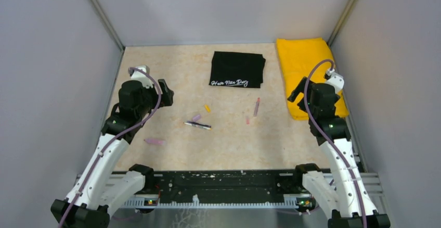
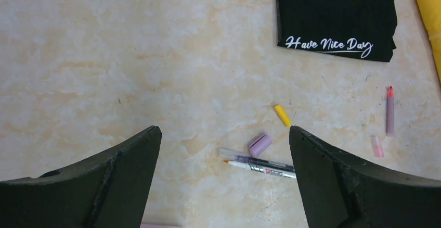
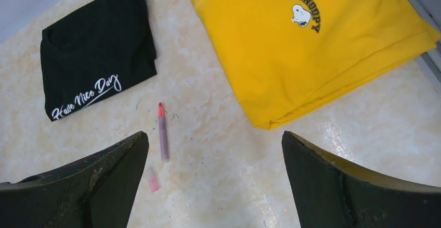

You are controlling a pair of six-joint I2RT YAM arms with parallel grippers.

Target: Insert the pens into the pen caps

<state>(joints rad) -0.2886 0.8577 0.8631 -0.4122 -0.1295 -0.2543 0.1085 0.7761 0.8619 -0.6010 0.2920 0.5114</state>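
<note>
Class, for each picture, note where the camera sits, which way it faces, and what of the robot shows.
Top: above and behind the robot, looking down on the table; left gripper and right gripper show.
Left wrist: behind the open left gripper, facing the black pen and the white pen.
Right wrist: behind the open right gripper, facing the yellow shirt.
Shared: both wrist views show the black shirt.

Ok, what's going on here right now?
Nothing is picked up yet. The left gripper and right gripper both hang open above the table. The black pen and the white pen lie mid-table with the purple cap right beside them and the yellow cap a little further off. The reddish-pink pen lies further right, the red cap loose next to it. The pale pink pen lies alone on the left.
</note>
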